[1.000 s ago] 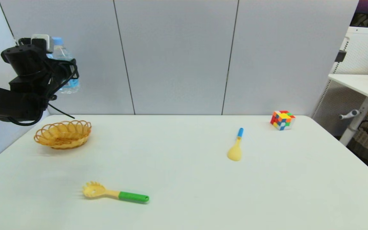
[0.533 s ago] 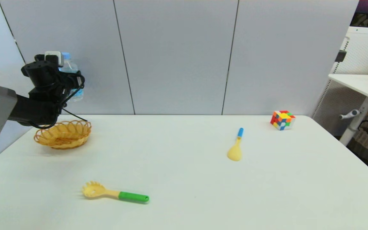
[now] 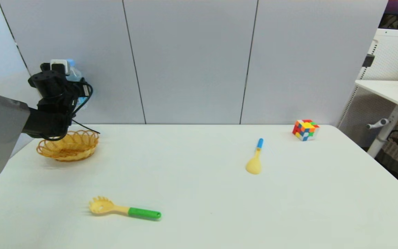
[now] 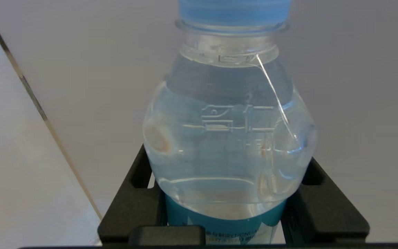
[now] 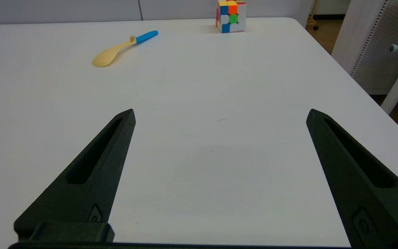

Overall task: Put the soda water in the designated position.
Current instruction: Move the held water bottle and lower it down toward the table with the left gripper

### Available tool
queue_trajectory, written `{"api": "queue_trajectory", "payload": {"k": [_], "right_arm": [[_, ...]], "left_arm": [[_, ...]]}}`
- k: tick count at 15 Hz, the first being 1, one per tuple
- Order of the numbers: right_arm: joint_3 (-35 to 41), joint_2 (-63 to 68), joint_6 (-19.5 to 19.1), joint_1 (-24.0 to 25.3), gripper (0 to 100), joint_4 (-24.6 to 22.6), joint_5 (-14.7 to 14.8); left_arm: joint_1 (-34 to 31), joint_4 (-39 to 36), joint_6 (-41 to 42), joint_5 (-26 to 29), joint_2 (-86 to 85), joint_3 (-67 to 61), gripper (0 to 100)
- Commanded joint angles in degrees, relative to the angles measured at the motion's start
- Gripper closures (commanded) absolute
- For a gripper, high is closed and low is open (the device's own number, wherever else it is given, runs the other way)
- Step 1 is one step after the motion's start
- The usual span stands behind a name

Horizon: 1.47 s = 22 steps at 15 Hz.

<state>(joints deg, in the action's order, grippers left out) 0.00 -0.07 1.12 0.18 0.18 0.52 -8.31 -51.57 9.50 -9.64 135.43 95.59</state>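
So the left end effector [image 4: 231, 221] is clamped on the soda water [image 4: 230, 138], gripping it around the light blue label with the cap up. It's up in the air at the far left of the table [image 3: 199, 193], behind the woven basket [image 3: 68, 146], not touching it. The right end effector [image 5: 219, 145] is spread wide with nothing in it, low over the near right part of the table. Also lying around: a yellow spoon with a blue handle [image 3: 255, 159], a colour cube [image 3: 305, 129] far right, and a pasta fork with a green handle [image 3: 124, 209] near left.
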Motion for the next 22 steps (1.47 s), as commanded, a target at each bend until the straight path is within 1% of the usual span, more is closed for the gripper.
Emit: {"api": "queue_trajectory", "payload": {"k": [1,8,14,19,22], "right_arm": [[0.1,0.1,0.0,0.0,0,0.0,0.0],[0.1,0.1,0.0,0.0,0,0.0,0.0],[0.1,0.1,0.0,0.0,0,0.0,0.0],[0.1,0.1,0.0,0.0,0,0.0,0.0],[0.1,0.1,0.0,0.0,0,0.0,0.0]], "left_arm": [[0.0,-1.7,0.3,0.1,1.0,-1.9,100],[0.0,7.8,-2.6,0.0,1.7,-2.4,100],[0.0,7.0,-2.9,-0.2,5.4,-2.2,100],[0.0,3.2,-2.8,-0.2,7.5,-1.5,100],[0.0,3.0,-2.8,-0.3,7.7,-1.5,100]]}}
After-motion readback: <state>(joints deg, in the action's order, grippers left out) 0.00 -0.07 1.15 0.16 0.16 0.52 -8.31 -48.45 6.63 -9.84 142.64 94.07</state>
